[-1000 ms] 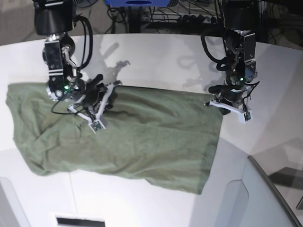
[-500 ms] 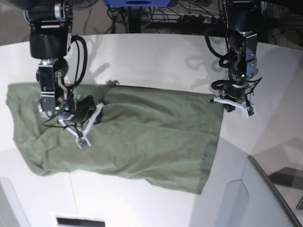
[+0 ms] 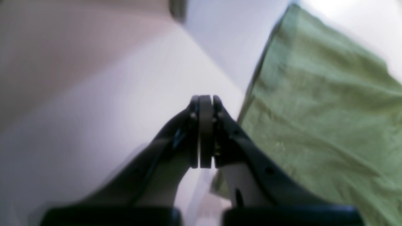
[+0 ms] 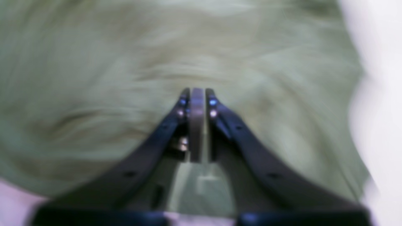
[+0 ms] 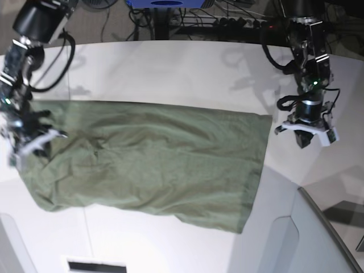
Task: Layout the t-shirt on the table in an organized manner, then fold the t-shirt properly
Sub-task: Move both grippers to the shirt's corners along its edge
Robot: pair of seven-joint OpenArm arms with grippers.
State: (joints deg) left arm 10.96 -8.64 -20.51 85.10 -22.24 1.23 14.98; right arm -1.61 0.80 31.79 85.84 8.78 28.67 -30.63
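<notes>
Starting with the left wrist view: our left claw [image 3: 202, 131] is pinched fully together with nothing between the pads. It hangs over bare white bench [image 3: 103, 103], and the t-shirt [image 3: 323, 119] lies just off to the claw's right side, its straight edge running past the fingertips without touching them.

Right wrist view next, and it's pretty blurry. Our right claw [image 4: 198, 125] sits right above the green shirt fabric [image 4: 110, 78], which fills nearly everything around and ahead of it. The pads look close together with only a thin slit, and we can't tell if any cloth is caught in there. The white bench [image 4: 383, 94] shows off to the claw's right.

Base view: the t-shirt [image 5: 153, 159] is spread out wide and wrinkly on the bench [image 5: 170, 68]. The right claw [image 5: 31, 145] is over one end of the shirt, and the left claw [image 5: 307, 133] is just beyond the opposite end, clear of the cloth.
</notes>
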